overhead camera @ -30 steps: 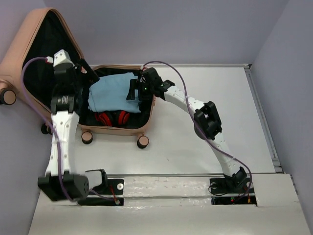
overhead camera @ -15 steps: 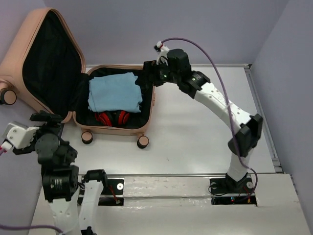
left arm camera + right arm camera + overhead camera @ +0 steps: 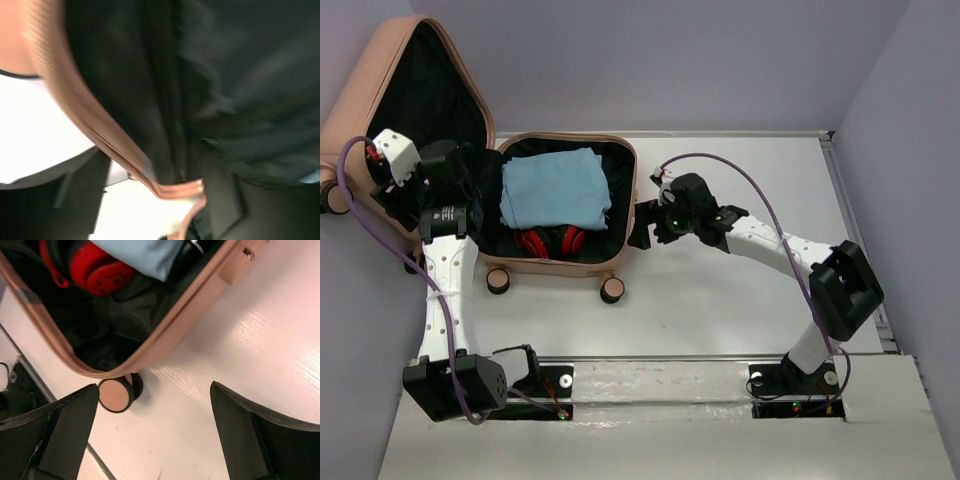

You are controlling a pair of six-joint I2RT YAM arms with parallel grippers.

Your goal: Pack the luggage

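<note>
The peach-pink luggage [image 3: 560, 266] lies open at the table's left, its lid [image 3: 345, 125] standing up at the back left. A folded light blue cloth [image 3: 555, 190] and red headphones [image 3: 548, 242] lie in the base. My left gripper [image 3: 470, 195] is at the near rim of the raised lid. In the blurred left wrist view its jaws stand apart around the peach rim [image 3: 90, 125], with black lining [image 3: 240, 75] behind. My right gripper [image 3: 642, 232] is open and empty just right of the luggage wall [image 3: 185, 315], above the table by a caster wheel [image 3: 116, 394].
More caster wheels [image 3: 498, 281] stick out at the luggage's front edge. Bare white table [image 3: 740, 300] stretches to the right. Purple walls close the back and both sides. The arm bases [image 3: 470, 385] sit on the near rail.
My left arm swung back from the near left to the lid's near rim. My right gripper moved from the luggage's back right corner down to its right wall.
</note>
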